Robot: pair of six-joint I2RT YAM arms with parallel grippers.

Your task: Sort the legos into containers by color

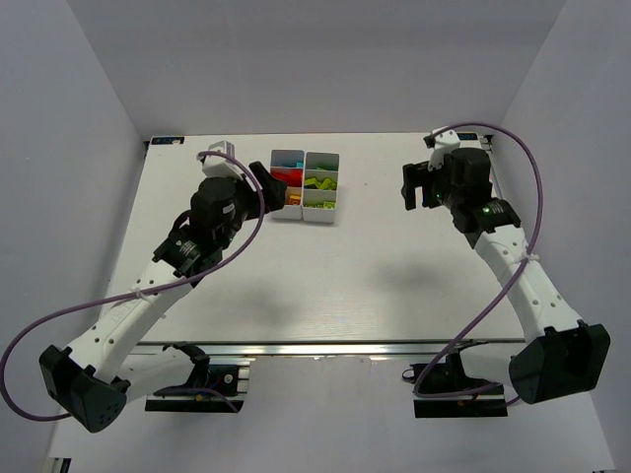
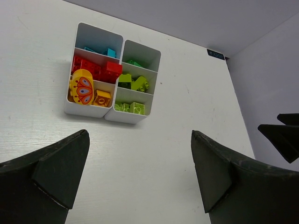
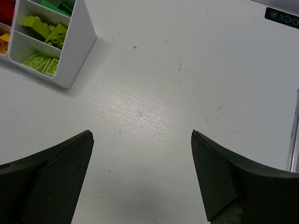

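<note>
The white six-compartment tray stands at the table's far middle. In the left wrist view its near wall faces me. The left column holds light blue bricks, red bricks, and an orange brick beside a yellow oval piece. The right column holds a dark green brick and lime bricks in its two nearer cells. My left gripper is open and empty just left of the tray. My right gripper is open and empty over bare table, right of the tray.
White walls enclose the table on the left, back and right. The tray's corner with lime bricks shows at the upper left of the right wrist view. The right gripper's fingers show at the right edge of the left wrist view.
</note>
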